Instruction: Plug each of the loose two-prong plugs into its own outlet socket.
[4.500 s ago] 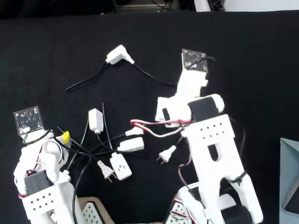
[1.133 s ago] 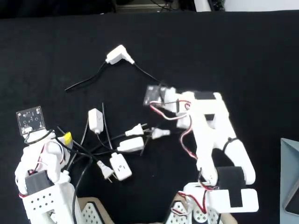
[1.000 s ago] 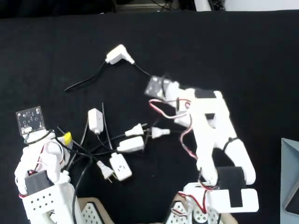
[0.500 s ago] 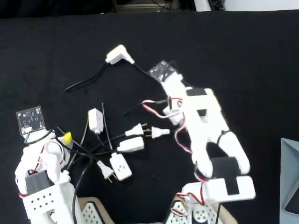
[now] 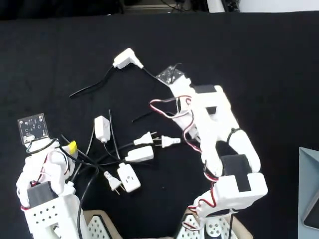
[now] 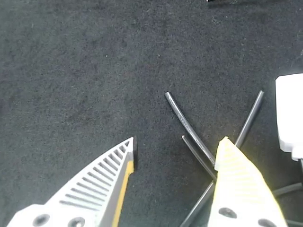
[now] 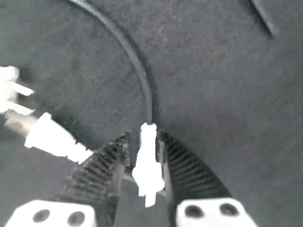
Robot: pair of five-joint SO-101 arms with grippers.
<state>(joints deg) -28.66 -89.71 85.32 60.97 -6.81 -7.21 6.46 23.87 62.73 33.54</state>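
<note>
Plug on a black cord sits between the right gripper's opening jaws, over mid-table. The left gripper gapes, holding nothing, above bare cords at near left. Loose plugs lie unmated beside two sockets, so seemingly nothing is plugged in yet. No print is legible.
</note>
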